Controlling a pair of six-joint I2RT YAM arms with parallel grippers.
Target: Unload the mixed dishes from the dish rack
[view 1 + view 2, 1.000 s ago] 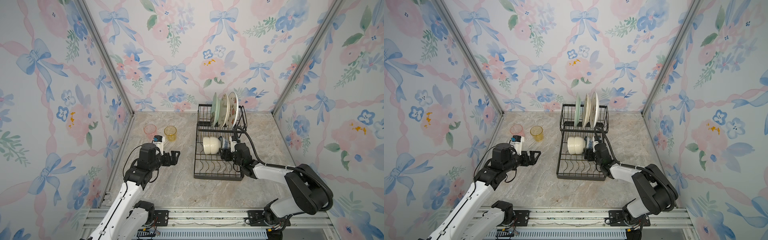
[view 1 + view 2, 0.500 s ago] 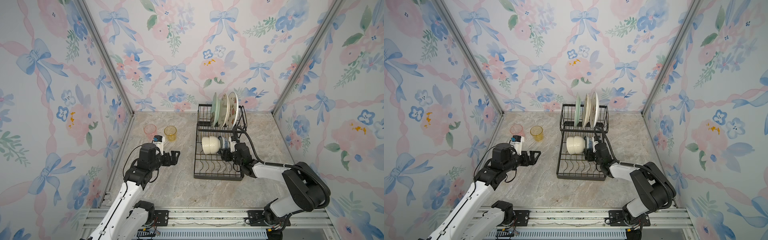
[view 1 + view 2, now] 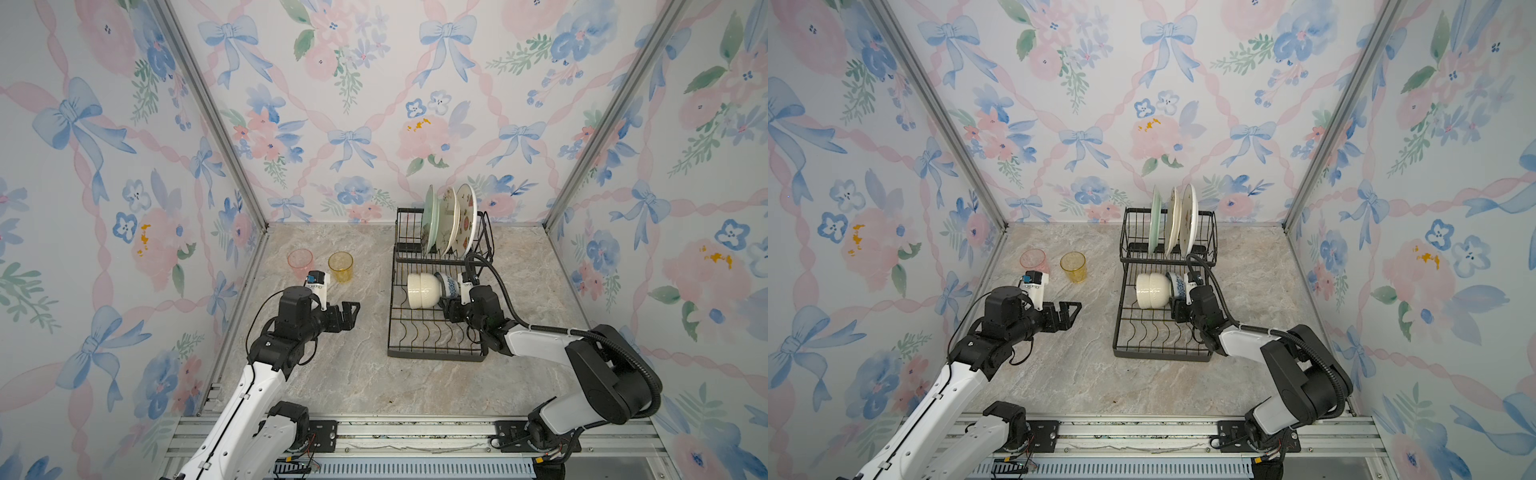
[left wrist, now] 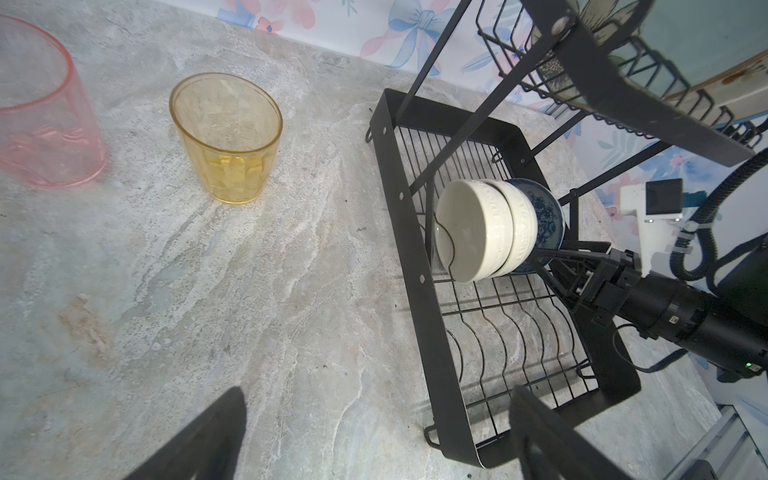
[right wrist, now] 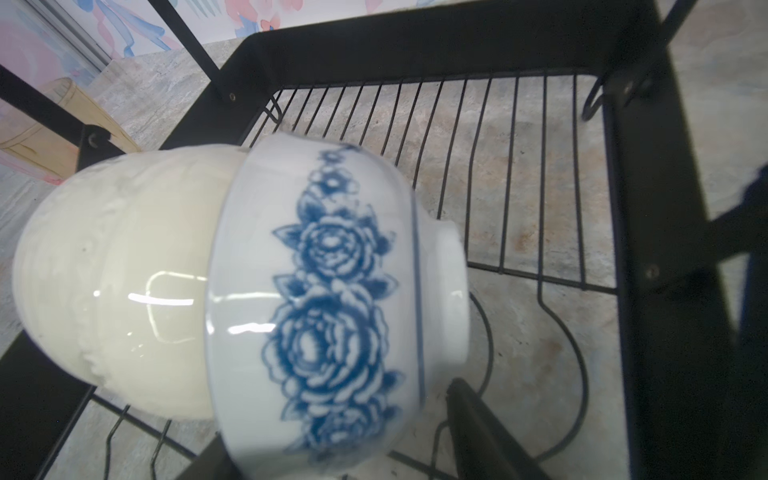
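Note:
On the lower tray of the black wire dish rack [image 3: 432, 356] [image 4: 409, 232], two nested cream bowls [image 3: 422, 290] [image 5: 124, 282] lie on their side, with a blue-patterned bowl [image 3: 448, 284] [image 5: 328, 291] beside them. My right gripper [image 3: 451, 309] [image 5: 332, 419] is open and straddles the blue bowl; one finger [image 5: 469, 411] stands just off its foot. A mint plate [image 3: 430, 218] and two cream plates [image 3: 449, 220] stand upright in the upper shelf. My left gripper [image 3: 353, 316] [image 4: 378, 399] hangs open and empty over the counter, left of the rack.
A pink tumbler [image 3: 300, 262] [image 4: 45, 116] and an amber tumbler [image 3: 340, 266] [image 4: 226, 137] stand upright on the marble counter [image 3: 357, 374], far left of the rack. Floral walls close in three sides. The right arm's cable [image 3: 498, 282] loops over the rack's right side.
My right gripper's jaws have narrowed around the blue-patterned bowl. The left arm has not moved.

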